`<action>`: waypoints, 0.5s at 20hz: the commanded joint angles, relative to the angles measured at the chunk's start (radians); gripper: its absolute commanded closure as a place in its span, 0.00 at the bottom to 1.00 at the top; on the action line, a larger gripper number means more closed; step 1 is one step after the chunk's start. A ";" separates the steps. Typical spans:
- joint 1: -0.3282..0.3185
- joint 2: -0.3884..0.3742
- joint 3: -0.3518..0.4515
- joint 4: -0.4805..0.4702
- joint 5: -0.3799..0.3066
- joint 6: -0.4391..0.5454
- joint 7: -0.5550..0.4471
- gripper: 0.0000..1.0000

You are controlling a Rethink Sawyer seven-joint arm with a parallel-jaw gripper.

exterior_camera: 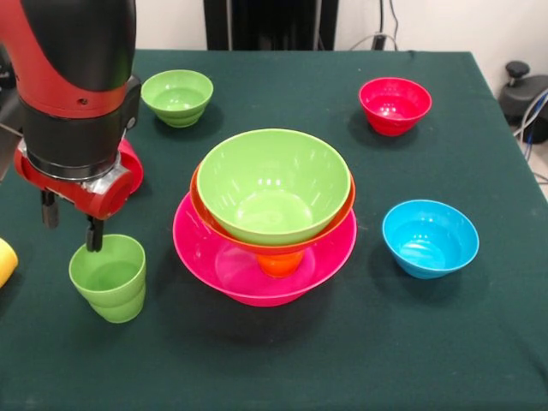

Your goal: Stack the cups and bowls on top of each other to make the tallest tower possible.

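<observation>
Green cup (110, 278) nearest, 8 o'clock from the tower (265, 248), upright. Gripper (70, 227) at its far rim, one finger (92, 235) touching the rim; grip state can't tell. Tower mid-table: pink bowl (205, 257) base, orange bowl (282, 244), large green bowl (274, 184) nested on top. Blue bowl (430, 238) at 3 o'clock. Yellow cup (5, 261) at left edge. Red bowl (395, 105) at 1, small green bowl (177, 97) at 11.

No readable text, labels, brand marks, numbers or signs anywhere in the front view. Checked the bowls, the cup and the red and black arm (73, 94) at upper left of the frame: all surfaces plain.
</observation>
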 commanded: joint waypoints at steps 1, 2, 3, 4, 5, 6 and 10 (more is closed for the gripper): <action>0.041 0.049 0.046 0.084 0.015 -0.021 0.142 0.00; 0.043 0.054 0.042 0.078 0.013 -0.023 0.143 0.00; 0.045 0.054 0.041 0.084 0.012 -0.031 0.143 0.00; 0.047 0.055 0.039 0.084 0.011 -0.031 0.144 0.00; 0.051 0.055 0.035 0.089 0.010 -0.037 0.148 0.00; 0.054 0.055 0.032 0.092 0.010 -0.037 0.151 0.00; 0.063 0.059 0.026 0.099 0.012 -0.052 0.165 0.00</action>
